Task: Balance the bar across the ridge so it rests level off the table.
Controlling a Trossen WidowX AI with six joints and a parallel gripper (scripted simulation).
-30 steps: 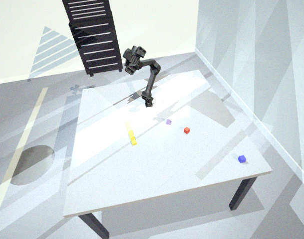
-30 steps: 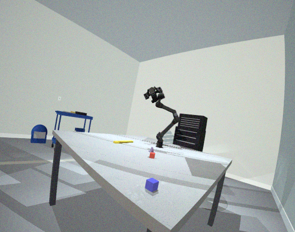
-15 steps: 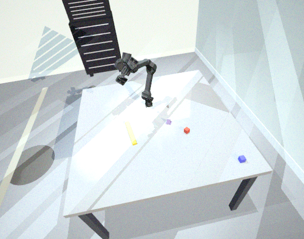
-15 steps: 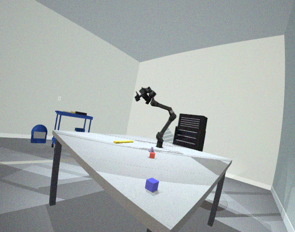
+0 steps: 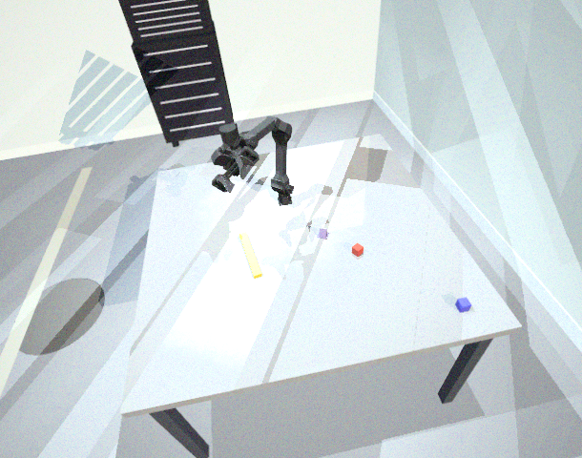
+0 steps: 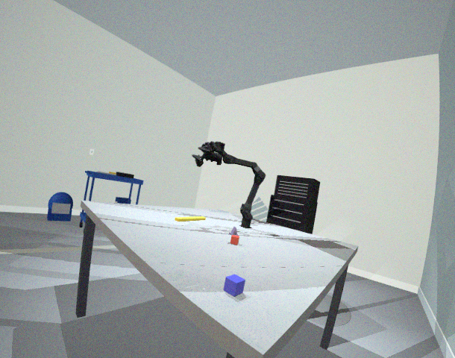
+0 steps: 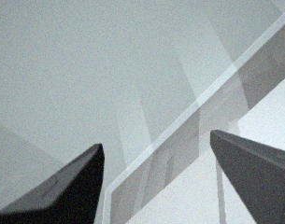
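Jaws wide and holding nothing, our gripper (image 5: pixel 221 183) (image 6: pixel 195 156) (image 7: pixel 156 143) hangs above the table (image 5: pixel 311 315) (image 6: pixel 174 250) (image 7: pixel 189 196); we judge we must next descend to grasp the yellow bar (image 5: pixel 250 256) (image 6: pixel 190 218), lying beside the purple ridge (image 5: pixel 322 233) (image 6: pixel 233 231).

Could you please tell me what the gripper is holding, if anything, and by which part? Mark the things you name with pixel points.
Nothing is held: the gripper (image 5: pixel 222 178) (image 6: pixel 195 156) (image 7: pixel 156 143) is open, and the yellow bar (image 5: pixel 251 256) (image 6: pixel 190 218) lies on the table (image 5: pixel 330 315) (image 6: pixel 174 254).

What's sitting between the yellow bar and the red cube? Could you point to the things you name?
In the top view, a small purple ridge (image 5: pixel 322 233) (image 6: pixel 233 231) lies between the yellow bar (image 5: pixel 251 256) (image 6: pixel 190 218) and the red cube (image 5: pixel 357 249) (image 6: pixel 234 239), nearer the cube.
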